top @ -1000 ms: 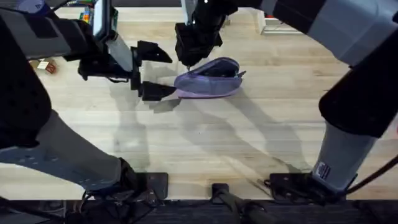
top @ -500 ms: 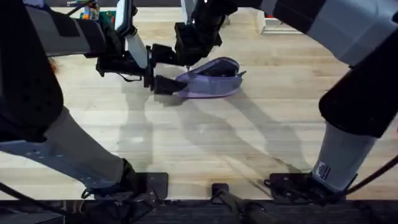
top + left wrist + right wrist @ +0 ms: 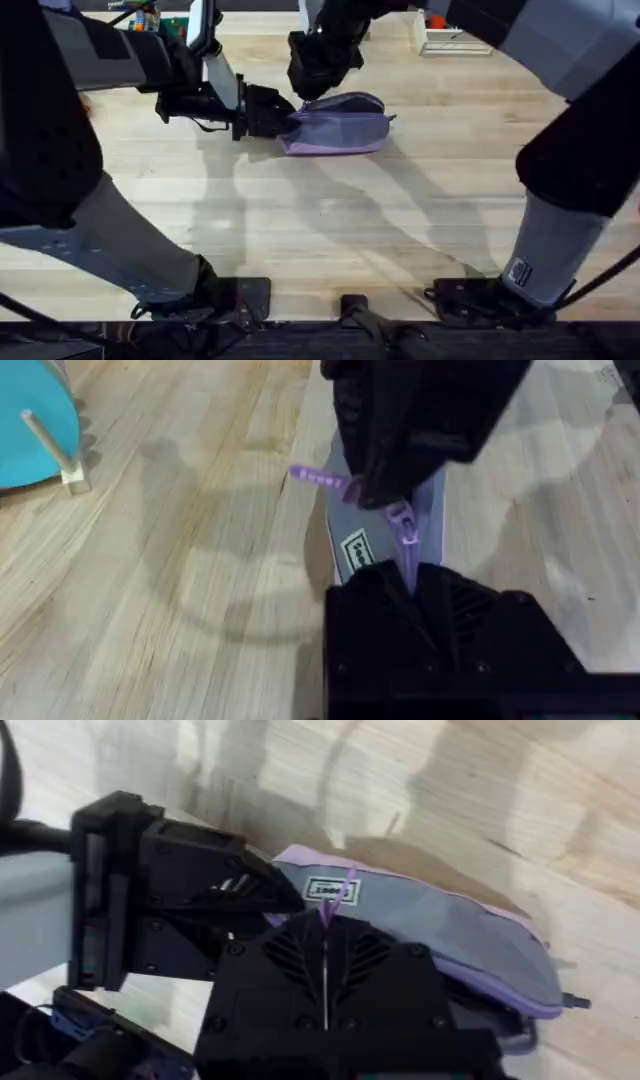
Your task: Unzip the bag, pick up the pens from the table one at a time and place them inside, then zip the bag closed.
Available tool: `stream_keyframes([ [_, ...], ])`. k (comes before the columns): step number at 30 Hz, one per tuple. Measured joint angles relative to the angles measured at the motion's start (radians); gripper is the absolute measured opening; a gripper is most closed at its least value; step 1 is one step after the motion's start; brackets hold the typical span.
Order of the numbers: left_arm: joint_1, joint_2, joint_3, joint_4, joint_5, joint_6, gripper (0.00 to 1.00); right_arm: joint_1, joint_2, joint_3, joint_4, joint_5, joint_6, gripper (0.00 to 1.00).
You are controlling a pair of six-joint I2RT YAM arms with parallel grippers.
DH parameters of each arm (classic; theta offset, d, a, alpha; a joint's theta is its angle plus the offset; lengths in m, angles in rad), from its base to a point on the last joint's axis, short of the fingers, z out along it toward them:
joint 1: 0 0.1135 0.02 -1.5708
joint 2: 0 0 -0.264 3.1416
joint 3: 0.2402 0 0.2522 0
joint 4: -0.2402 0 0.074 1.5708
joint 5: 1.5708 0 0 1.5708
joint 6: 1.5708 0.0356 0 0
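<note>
L tool (image 3: pixel 268 112) + R tool (image 3: pixel 318 72) — both clamped, tips near-touching, far mid-table

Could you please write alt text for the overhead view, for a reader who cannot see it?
A lavender bag lies on a light wooden table, with two black robot grippers at its left end. The left gripper grips that end from the side, and the right gripper comes down from above.

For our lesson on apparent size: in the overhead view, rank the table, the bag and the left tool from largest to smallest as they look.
1. The table.
2. The bag.
3. The left tool, a little smaller than the bag; it sits right at the bag's end, so nearness barely skews this.
</note>
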Motion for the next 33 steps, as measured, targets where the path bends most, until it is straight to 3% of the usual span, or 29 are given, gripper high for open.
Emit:
stream_keyframes([
  [14, -0.006, 0.0, 0.0, 0.014, 0.005, -0.003, 0.043, -0.147, 0.0, 0.0, -0.115, 0.053, -0.126, 0.032],
  [22, -0.003, 0.0, 0.0, 0.015, 0.007, -0.003, 0.043, -0.311, 0.0, 0.0, -0.168, 0.076, -0.184, 0.033],
  [28, -0.001, 0.0, 0.0, 0.0, 0.003, -0.006, 0.042, -0.44, 0.0, 0.0, -0.179, 0.186, -0.207, 0.032],
  [33, -0.001, 0.0, 0.0, 0.0, 0.004, -0.006, 0.042, -0.456, 0.0, 0.0, -0.186, 0.213, -0.211, 0.032],
])
